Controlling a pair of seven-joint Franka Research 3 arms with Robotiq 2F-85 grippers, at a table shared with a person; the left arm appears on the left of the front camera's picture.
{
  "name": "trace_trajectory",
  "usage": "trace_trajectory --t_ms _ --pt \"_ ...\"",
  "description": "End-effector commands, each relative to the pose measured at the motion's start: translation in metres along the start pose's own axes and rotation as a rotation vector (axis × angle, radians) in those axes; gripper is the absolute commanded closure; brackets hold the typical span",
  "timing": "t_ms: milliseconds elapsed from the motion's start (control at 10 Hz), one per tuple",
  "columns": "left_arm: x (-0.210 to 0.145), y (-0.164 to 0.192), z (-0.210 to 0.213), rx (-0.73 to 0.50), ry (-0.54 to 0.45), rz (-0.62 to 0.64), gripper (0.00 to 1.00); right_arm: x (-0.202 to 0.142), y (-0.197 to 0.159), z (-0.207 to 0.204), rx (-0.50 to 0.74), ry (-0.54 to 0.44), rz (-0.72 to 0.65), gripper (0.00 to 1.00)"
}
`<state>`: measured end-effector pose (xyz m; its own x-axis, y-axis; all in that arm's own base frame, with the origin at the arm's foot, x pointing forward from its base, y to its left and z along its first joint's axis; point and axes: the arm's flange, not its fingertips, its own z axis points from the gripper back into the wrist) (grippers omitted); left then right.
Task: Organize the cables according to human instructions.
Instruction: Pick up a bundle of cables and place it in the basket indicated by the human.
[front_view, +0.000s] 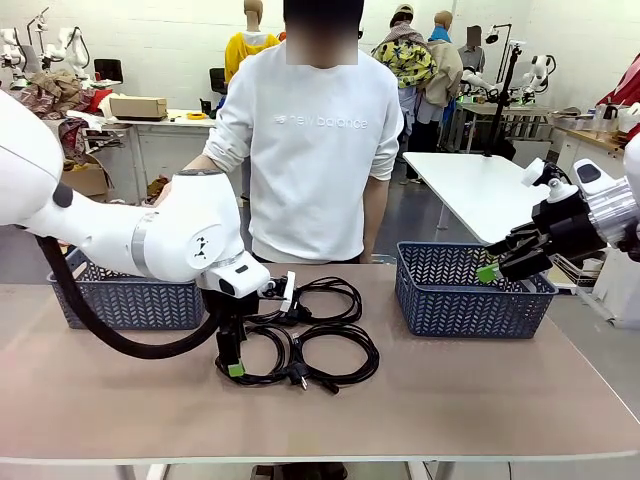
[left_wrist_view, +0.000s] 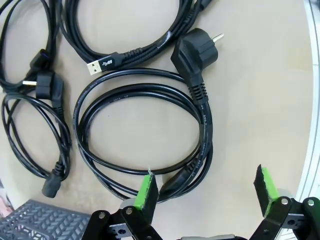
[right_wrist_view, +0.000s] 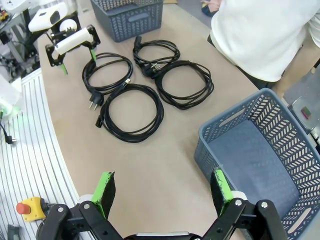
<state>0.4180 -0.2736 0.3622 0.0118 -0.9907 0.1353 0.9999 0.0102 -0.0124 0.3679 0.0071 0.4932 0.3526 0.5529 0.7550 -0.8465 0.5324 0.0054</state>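
Note:
Several black coiled cables (front_view: 322, 352) lie side by side at the table's centre, in front of the person. My left gripper (front_view: 235, 362) points down over the front-left coil, open. In the left wrist view that coil (left_wrist_view: 90, 150) with its round plug (left_wrist_view: 194, 49) lies just beyond the gripper (left_wrist_view: 206, 189), one green pad (left_wrist_view: 148, 192) over the coil's near edge; nothing is held. My right gripper (front_view: 493, 268) hangs open and empty above the right basket. In the right wrist view the coils (right_wrist_view: 133, 113) spread out beyond the right gripper (right_wrist_view: 162, 192), with the left gripper (right_wrist_view: 75, 46) farther off.
A blue-grey basket (front_view: 470, 305) stands at the right, another (front_view: 125, 300) at the left behind my left arm. A person in a white sweatshirt (front_view: 310, 140) stands at the far edge. A red stop button (right_wrist_view: 27, 207) sits on the slatted rail beside the table.

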Motion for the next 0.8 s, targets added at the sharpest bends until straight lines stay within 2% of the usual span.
trace_trajectory --t_ms 0,700 --pt "0.001 0.0 0.0 -0.002 -0.003 0.0 0.0 0.001 -0.003 -0.001 0.008 -0.025 0.023 0.0" --pt "0.002 0.006 -0.015 0.012 0.022 -0.017 0.0 0.001 -0.003 -0.001 0.008 -0.025 0.023 0.0"
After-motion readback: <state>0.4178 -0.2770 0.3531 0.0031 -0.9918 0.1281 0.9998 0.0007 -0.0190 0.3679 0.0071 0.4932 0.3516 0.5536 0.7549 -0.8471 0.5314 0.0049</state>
